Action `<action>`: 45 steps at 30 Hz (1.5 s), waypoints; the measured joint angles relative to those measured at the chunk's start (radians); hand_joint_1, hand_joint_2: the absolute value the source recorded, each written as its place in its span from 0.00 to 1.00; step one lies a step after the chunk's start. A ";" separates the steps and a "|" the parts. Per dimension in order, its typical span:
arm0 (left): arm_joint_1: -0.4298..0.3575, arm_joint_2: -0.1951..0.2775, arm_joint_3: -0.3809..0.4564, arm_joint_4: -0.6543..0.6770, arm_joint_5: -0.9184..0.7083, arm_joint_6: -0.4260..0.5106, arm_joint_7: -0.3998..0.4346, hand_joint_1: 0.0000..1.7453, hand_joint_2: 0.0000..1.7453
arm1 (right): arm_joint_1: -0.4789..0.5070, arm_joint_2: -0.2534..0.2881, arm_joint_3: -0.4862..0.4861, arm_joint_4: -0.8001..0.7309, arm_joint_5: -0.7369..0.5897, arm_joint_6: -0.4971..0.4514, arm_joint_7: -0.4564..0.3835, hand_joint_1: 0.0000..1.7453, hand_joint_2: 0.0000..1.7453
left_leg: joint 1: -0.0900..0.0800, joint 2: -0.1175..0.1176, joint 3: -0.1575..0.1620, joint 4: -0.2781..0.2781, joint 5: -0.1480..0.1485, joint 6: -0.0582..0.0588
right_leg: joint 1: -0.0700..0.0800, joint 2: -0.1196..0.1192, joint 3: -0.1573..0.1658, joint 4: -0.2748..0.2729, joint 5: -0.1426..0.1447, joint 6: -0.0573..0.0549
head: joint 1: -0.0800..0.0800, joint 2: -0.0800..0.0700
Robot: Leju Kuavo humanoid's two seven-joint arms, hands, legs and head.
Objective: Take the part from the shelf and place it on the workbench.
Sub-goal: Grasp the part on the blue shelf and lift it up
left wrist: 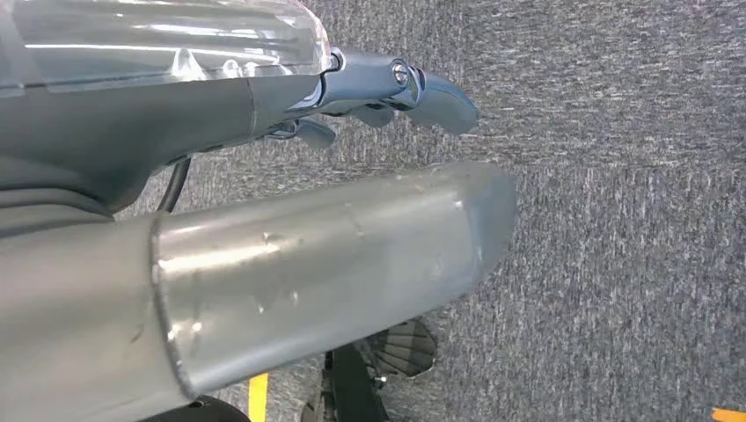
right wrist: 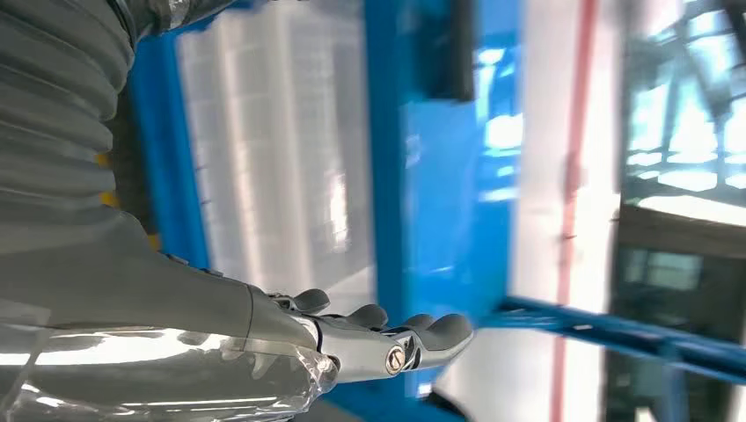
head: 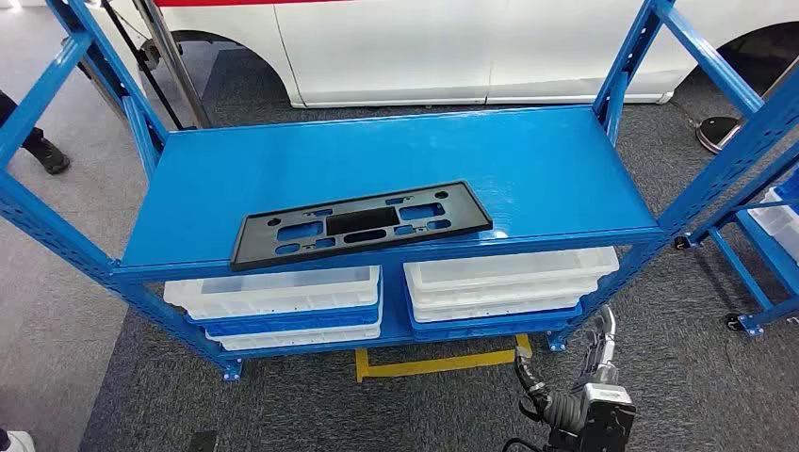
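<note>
Below, grey carpet (head: 57, 311) under shelf (head: 528, 160)

The part is a flat black plastic plate (head: 362, 225), long and rectangular, pierced by several cut-outs, with what looks like a solid panel at its centre. It lies flat and slightly askew on the blue shelf (head: 528, 160), along its front edge.

The head view looks forward and down from high over the blue shelf (head: 396, 160), the right wrist view sits close (and blurred) before that same shelf (right wrist: 440, 176), while the left wrist view faces grey carpet (left wrist: 616, 220) at close range.
</note>
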 joint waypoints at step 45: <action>0.005 0.006 0.063 0.010 -0.050 -0.056 0.004 0.00 0.00 | 0.026 0.003 0.184 -0.059 0.020 0.031 0.034 0.00 0.00 | 0.001 0.003 -0.027 0.011 0.016 0.004 | 0.011 -0.026 0.009 -0.004 -0.003 -0.011 | 0.000 0.000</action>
